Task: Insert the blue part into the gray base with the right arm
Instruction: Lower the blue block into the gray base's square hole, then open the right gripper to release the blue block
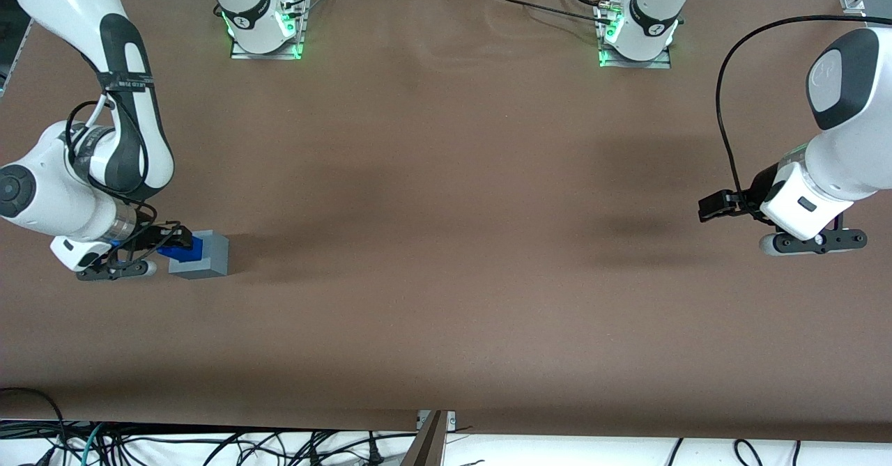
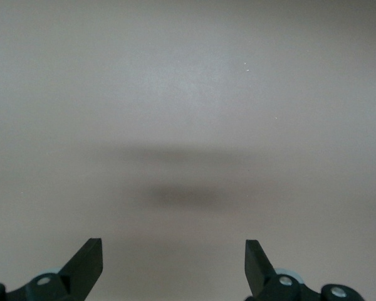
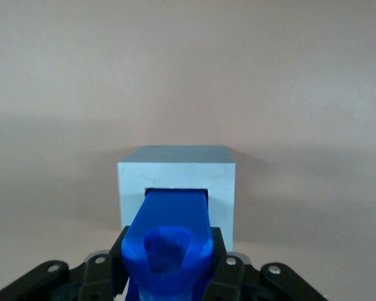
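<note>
The gray base [image 1: 202, 255] is a light gray cube on the brown table at the working arm's end. My right gripper [image 1: 174, 244] is shut on the blue part [image 1: 182, 247], which it holds at the base's top face. In the right wrist view the blue part [image 3: 172, 241] sits between the two black fingers [image 3: 220, 260], and its front end reaches into the square recess of the gray base [image 3: 177, 179]. The rest of the recess is hidden by the blue part.
The brown table [image 1: 446, 243] stretches wide toward the parked arm's end. Two arm bases with green lights [image 1: 265, 30] [image 1: 635, 34] stand at the table's edge farthest from the front camera. Cables [image 1: 209, 445] lie under the near edge.
</note>
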Robot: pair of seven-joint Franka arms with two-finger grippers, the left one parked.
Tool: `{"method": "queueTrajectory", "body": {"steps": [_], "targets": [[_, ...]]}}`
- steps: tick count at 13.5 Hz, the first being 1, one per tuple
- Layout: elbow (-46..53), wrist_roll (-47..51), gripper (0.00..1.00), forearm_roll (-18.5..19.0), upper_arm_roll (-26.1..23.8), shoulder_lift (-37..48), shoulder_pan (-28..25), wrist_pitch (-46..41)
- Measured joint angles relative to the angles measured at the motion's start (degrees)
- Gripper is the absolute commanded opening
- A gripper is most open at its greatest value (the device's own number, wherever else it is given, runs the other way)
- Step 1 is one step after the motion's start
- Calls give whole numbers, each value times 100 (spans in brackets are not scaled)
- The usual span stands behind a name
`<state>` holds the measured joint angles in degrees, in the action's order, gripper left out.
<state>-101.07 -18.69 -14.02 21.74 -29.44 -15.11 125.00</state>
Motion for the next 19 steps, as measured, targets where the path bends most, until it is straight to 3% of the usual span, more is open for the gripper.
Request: {"method": "queueTrajectory", "body": {"steps": [3, 4, 5, 12, 16, 19], "targets": [[19, 0, 28, 1, 0, -12, 0, -31], [19, 0, 73, 1, 0, -12, 0, -31], [19, 0, 100, 1, 0, -12, 0, -31], [384, -1, 100, 1, -20, -158, -52, -97], [513, 4, 100, 31, -20, 443, -151, -727], [548, 361, 100, 288, -28, 1150, -258, -1346]]}}
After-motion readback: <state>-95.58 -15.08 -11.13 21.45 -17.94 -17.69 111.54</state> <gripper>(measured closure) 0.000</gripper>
